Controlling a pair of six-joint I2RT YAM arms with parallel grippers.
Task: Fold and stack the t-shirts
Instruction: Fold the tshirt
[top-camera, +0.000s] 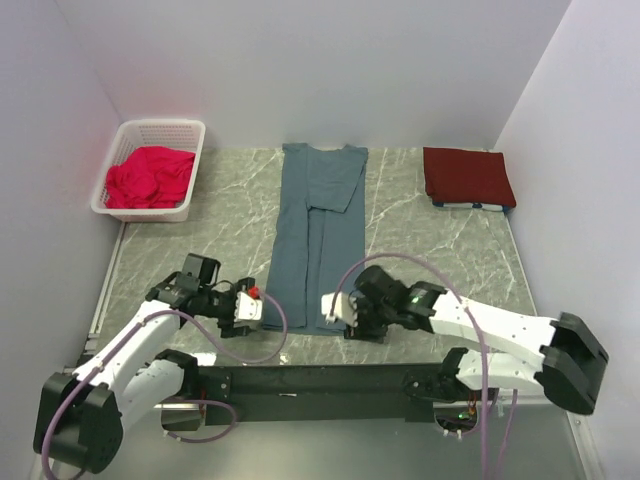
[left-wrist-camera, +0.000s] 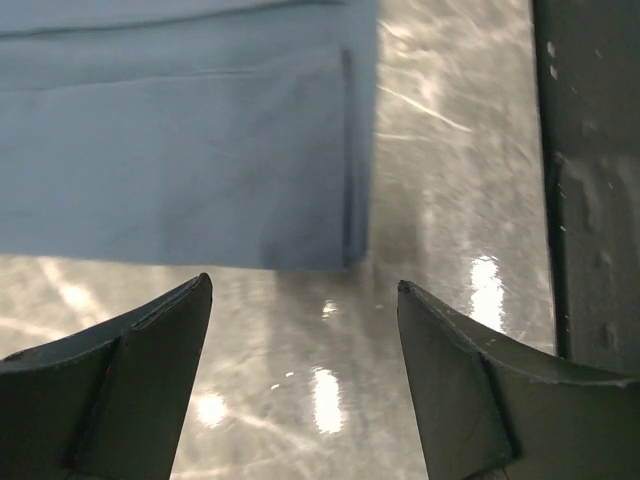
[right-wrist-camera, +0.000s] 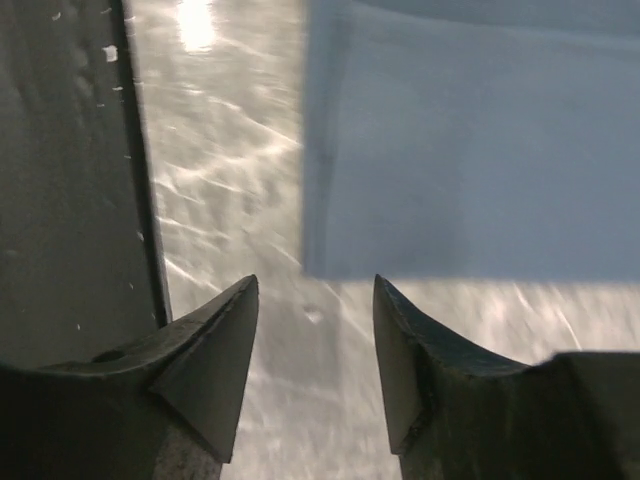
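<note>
1. The slate blue-grey t-shirt lies mid-table, folded lengthwise into a narrow strip, with its hem towards the arms.
2. The maroon t-shirt sits folded at the far right, well apart, probably as the base of the stack.
3. The left gripper hovers just beside the hem's left corner, fingers spread and empty.
4. The right gripper mirrors it at the right corner, likewise released. The pair look placed to pinch both corners for a crosswise fold.
5. A white basket of red cloth stands far left.
</note>
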